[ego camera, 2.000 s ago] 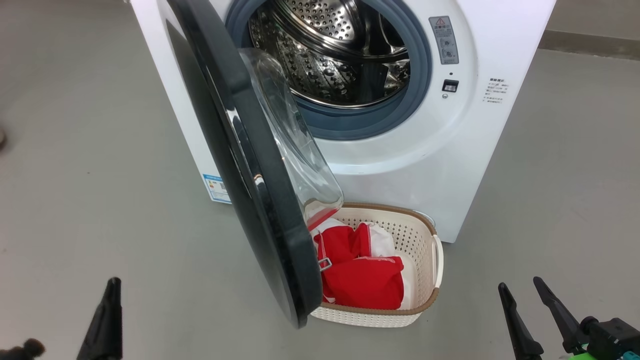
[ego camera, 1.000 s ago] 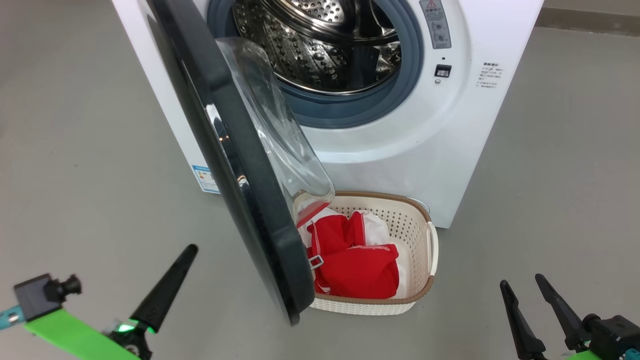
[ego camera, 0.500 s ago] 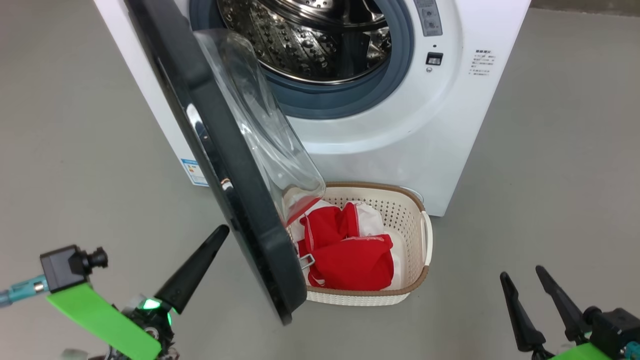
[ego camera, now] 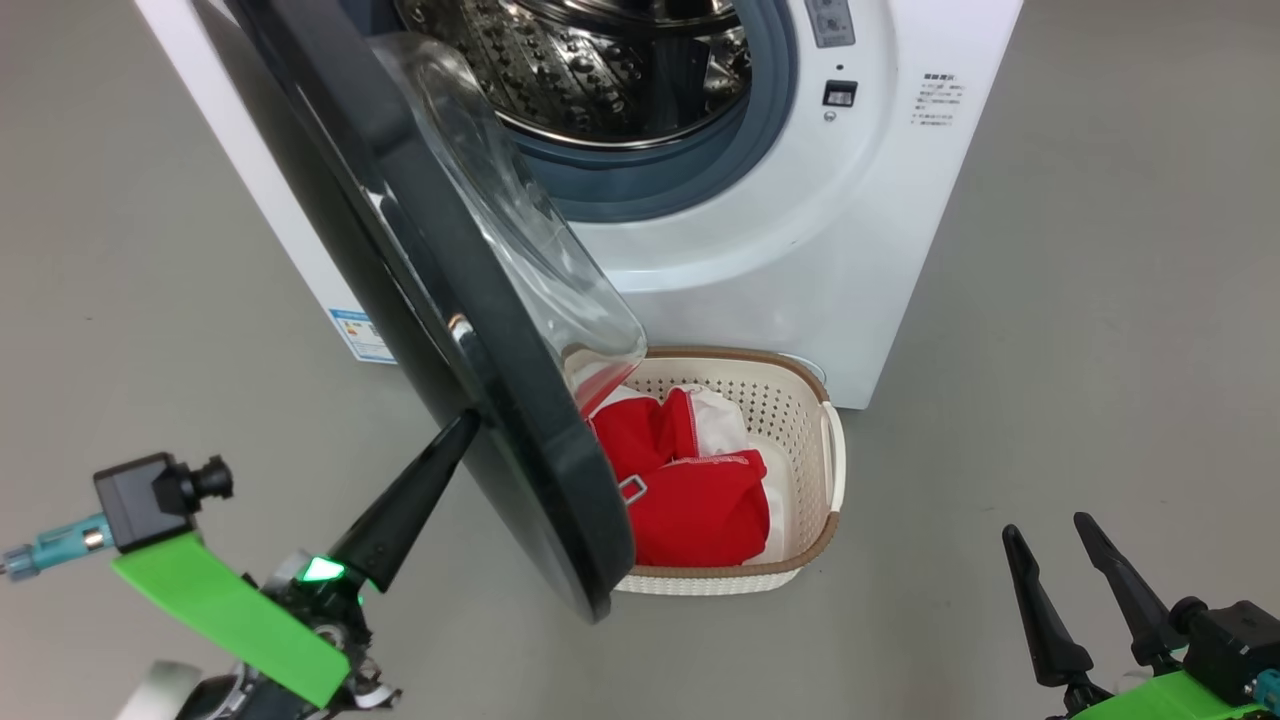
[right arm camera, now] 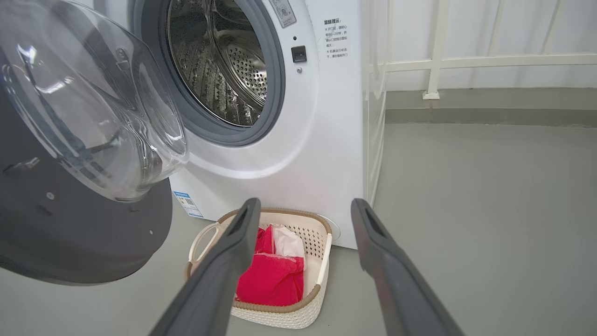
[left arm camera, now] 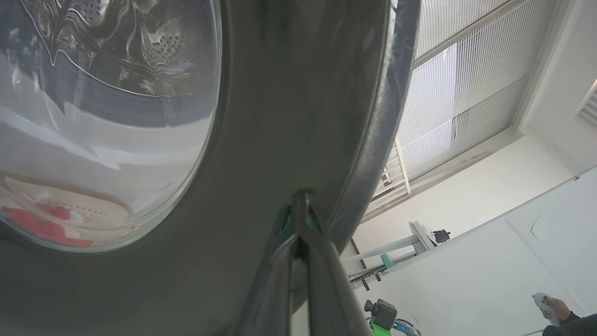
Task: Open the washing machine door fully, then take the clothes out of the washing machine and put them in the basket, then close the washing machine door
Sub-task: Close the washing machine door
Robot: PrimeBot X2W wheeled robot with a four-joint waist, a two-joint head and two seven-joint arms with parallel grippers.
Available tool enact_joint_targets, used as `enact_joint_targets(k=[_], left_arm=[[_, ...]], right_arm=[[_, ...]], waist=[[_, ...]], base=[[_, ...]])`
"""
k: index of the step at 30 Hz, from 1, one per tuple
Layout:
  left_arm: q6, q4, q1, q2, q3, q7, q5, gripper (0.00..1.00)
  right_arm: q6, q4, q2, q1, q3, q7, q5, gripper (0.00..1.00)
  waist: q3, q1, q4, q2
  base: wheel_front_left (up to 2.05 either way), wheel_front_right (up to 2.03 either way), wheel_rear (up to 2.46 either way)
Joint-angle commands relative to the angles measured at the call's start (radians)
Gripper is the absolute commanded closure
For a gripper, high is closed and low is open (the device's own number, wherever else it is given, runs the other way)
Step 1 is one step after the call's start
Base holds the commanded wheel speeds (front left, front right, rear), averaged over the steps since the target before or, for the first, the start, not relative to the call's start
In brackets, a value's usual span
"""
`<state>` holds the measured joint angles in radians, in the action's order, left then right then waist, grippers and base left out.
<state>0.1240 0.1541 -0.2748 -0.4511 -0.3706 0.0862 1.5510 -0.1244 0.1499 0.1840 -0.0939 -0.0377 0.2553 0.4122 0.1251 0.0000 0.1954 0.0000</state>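
Lower left of the head view: left hand (ego camera: 466, 420), two dark fingers pressed flat together, nothing pinched between them, tip set against the outer black face of the washing machine door (ego camera: 430, 280). Low centre of the left wrist view: the same closed fingertips (left arm camera: 298, 210) meeting their own dim reflection in that glossy black surface, with the glass bowl window (left arm camera: 107, 116) at upper left and a smear of red visible through its lower edge. Far lower right of that view: a person's hand (left arm camera: 552, 309) around a pale device.

Lower right of the head view: right hand (ego camera: 1047, 532), fingers spread wide apart, holding nothing, hanging over bare grey floor (ego camera: 1080, 350) well apart from the machine.

Door part-way open, swung out from the left side of the washing machine (ego camera: 800, 230), running diagonally from top left toward bottom centre, lower edge overlapping the left end of the basket (ego camera: 790, 420) in the picture. At top centre, steel drum (ego camera: 600, 70) exposed behind the grey-blue ring (ego camera: 640, 195). Basket on the floor just in front of the machine's base, centre of the frame. Inside the basket: clothes (ego camera: 700, 500), red with a white panel, heaped toward its left and near side.
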Motion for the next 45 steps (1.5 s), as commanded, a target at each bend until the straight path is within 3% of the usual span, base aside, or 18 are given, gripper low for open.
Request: enact_joint_targets(k=[1,33,45], left_arm=[[0.007,0.018,-0.062,-0.013,0.023,-0.011,-0.021,1.0],[0.007,-0.26,-0.438,0.003,-0.221,-0.276,-0.13,1.0],[0.007,-0.369,-0.563,0.027,-0.267,-0.341,-0.16,1.0]], right_arm=[[-0.006,-0.027,0.015,0.038,-0.01,0.006,-0.012,0.0],[-0.006,-0.035,-0.025,0.107,0.027,0.006,-0.009,0.0],[-0.006,-0.037,-0.032,0.122,0.034,0.006,-0.01,0.0]], waist=[[0.007,0.0,-0.007,0.0],[0.11,0.0,-0.143,0.0],[0.136,0.0,-0.179,0.0]], base=[[0.0,0.0,0.0],[0.0,0.0,0.0],[0.0,0.0,0.0]])
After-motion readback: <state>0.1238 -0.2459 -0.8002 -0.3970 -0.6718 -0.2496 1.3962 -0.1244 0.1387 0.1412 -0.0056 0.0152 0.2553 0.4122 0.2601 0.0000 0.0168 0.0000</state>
